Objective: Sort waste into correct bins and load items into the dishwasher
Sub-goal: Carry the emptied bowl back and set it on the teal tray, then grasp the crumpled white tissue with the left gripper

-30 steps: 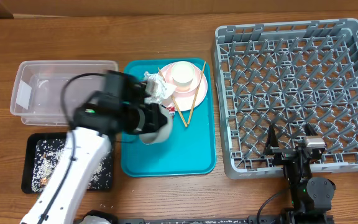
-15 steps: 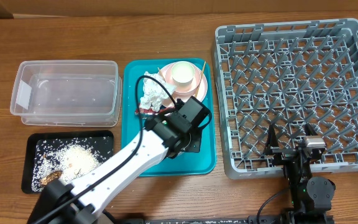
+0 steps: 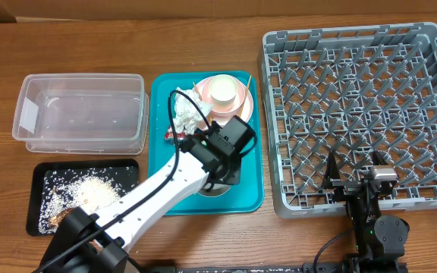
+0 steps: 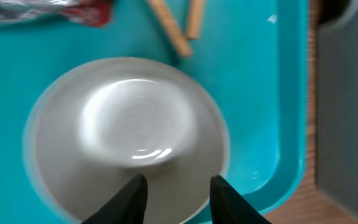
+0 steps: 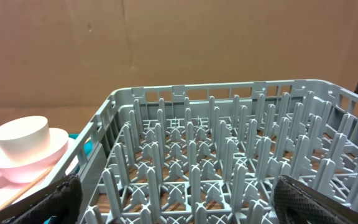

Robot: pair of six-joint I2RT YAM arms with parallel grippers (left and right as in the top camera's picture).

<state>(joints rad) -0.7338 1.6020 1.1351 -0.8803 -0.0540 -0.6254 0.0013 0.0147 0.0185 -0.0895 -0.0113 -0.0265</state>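
The white-pink bowl (image 4: 126, 137) stands upright and empty at the front of the teal serving tray (image 3: 249, 193). It also shows in the overhead view (image 3: 207, 187). My left gripper (image 4: 179, 199) hangs just above its near rim, fingers open. The chopsticks (image 4: 176, 28) and red wrapper (image 4: 86, 12) lie beyond it. The crumpled napkin (image 3: 188, 114) lies by the pink plate (image 3: 241, 106), which carries the cream cup (image 3: 222, 89). Crumbs fill the black tray (image 3: 36, 182). The clear tub (image 3: 82, 110) is empty. My right gripper (image 5: 188, 205) is open at the grey dish rack's (image 3: 363, 106) front edge.
The teal tray sits between the tub and the rack. The rack (image 5: 229, 155) fills the right wrist view, with the cup (image 5: 20, 134) and plate (image 5: 27, 165) at its left.
My left arm has come down over the front of the teal tray. The bowl now stands on the tray under the open gripper. The right arm has not moved.
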